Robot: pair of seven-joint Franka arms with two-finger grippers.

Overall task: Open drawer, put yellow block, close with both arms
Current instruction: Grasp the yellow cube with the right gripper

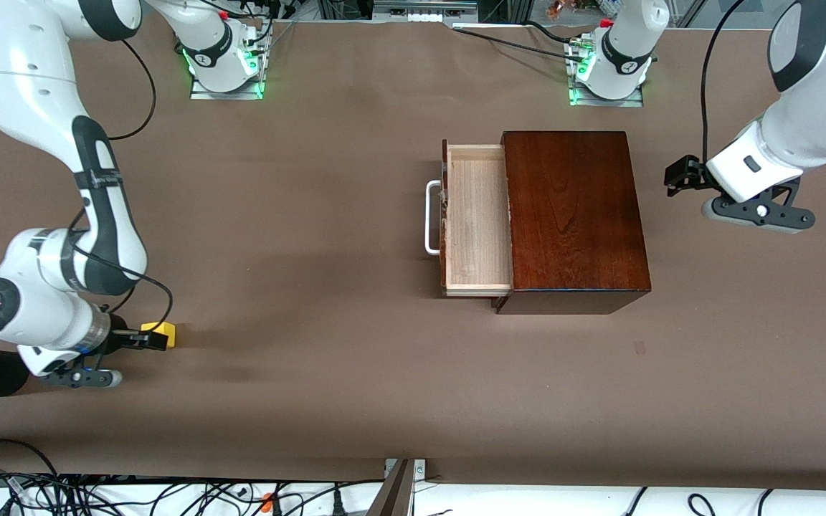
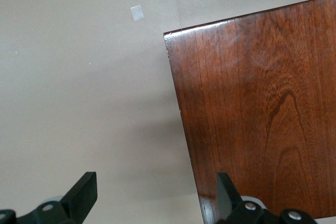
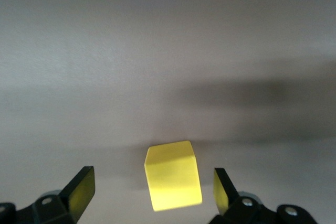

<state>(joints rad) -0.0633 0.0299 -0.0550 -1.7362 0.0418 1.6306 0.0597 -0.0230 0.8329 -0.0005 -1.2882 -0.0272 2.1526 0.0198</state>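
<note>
With the drawer (image 1: 477,218) open, the right gripper (image 3: 152,192), fingers wide astride the yellow block (image 3: 173,182), should close squarely while the left gripper (image 2: 155,198) waits wide over the box (image 2: 262,114)

Two white arms (image 1: 33,93) with dark grey joints, black cables, green-lit bases (image 1: 226,72)

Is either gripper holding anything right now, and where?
Nothing held. The right gripper is open around the yellow block, not touching; the left gripper is open and empty.
</note>
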